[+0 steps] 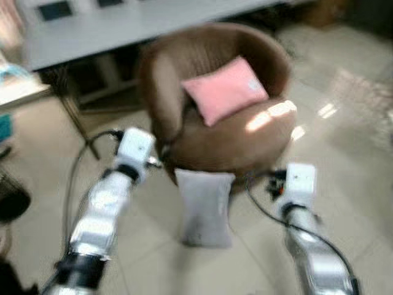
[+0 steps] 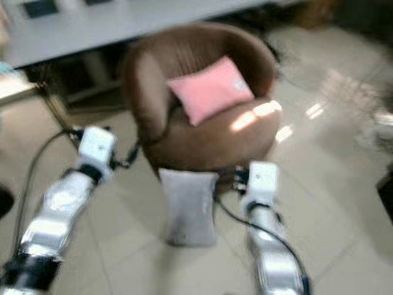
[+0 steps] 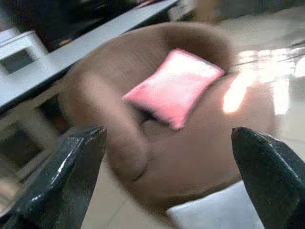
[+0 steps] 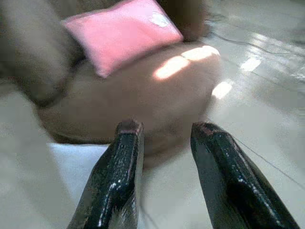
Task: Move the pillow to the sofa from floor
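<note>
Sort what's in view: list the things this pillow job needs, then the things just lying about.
Needed:
grey pillow, on the floor against the chair's front
brown armchair, the seat to put it on
left gripper, open
right gripper, open

Just lying about:
pink pillow, already on the seat
long white counter behind
</note>
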